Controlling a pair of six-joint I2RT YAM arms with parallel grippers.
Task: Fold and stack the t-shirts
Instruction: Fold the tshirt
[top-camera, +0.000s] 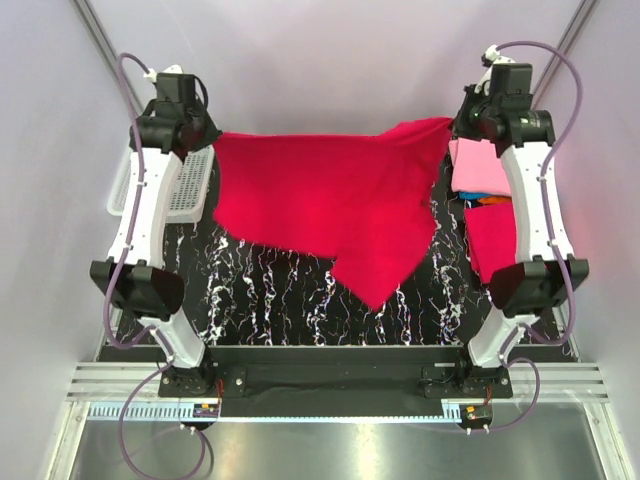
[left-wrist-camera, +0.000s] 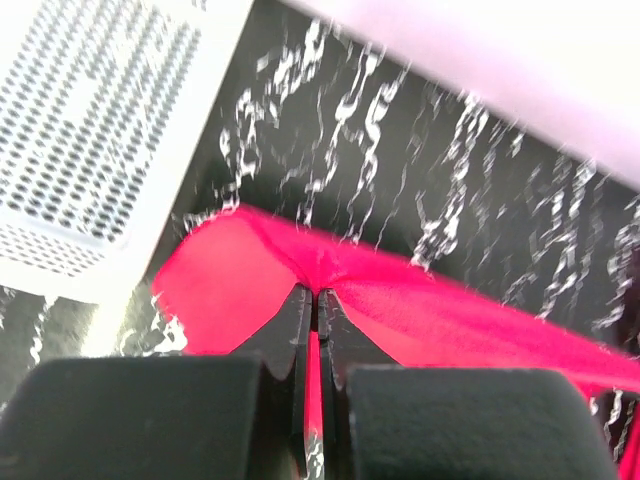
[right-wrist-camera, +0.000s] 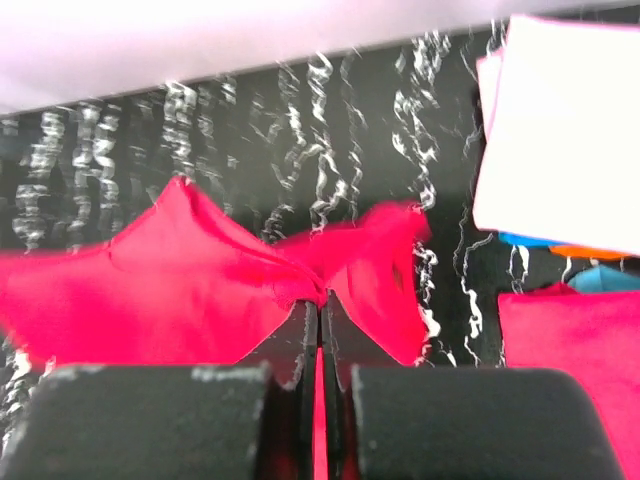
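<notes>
Nearest the arm bases, the black white-veined surface (top-camera: 270, 290) lies bare, and the lowest lobe of a crimson t-shirt (top-camera: 320, 205) points down onto it, to the right of and nearer than the white mesh basket (top-camera: 198, 190). From there the cloth widens toward the far side, its near edge ragged and uneven, with one flap doubled over on the side away from the basket.

Well to the right of the basket, past the shirt, sits a pile: a second crimson shirt (top-camera: 490, 240) nearest, slivers of a turquoise shirt (right-wrist-camera: 610, 277) and an orange shirt (right-wrist-camera: 580, 252) behind it, and a folded pink shirt (top-camera: 480, 165) farthest.

At the far edge, both arms hold the crimson t-shirt. The left pincer (left-wrist-camera: 317, 300) is clenched on the corner just beside the basket's far right corner, a thin fold of red running between its fingers. The right pincer (right-wrist-camera: 322, 310) is likewise clamped on the opposite far corner, the fabric bunching into peaks either side of the grip. The far hem is pulled nearly straight between them. It is lifted clear of the surface.

This looks like the spreading step: the shirt is stretched out by one edge but not yet flat, and no fold is made. The next move calls for both arms to travel together, keeping the hem taut, so the crumpled near part drags smooth before either grip lets go. Uneven motion would likely skew the cloth toward the pile.
</notes>
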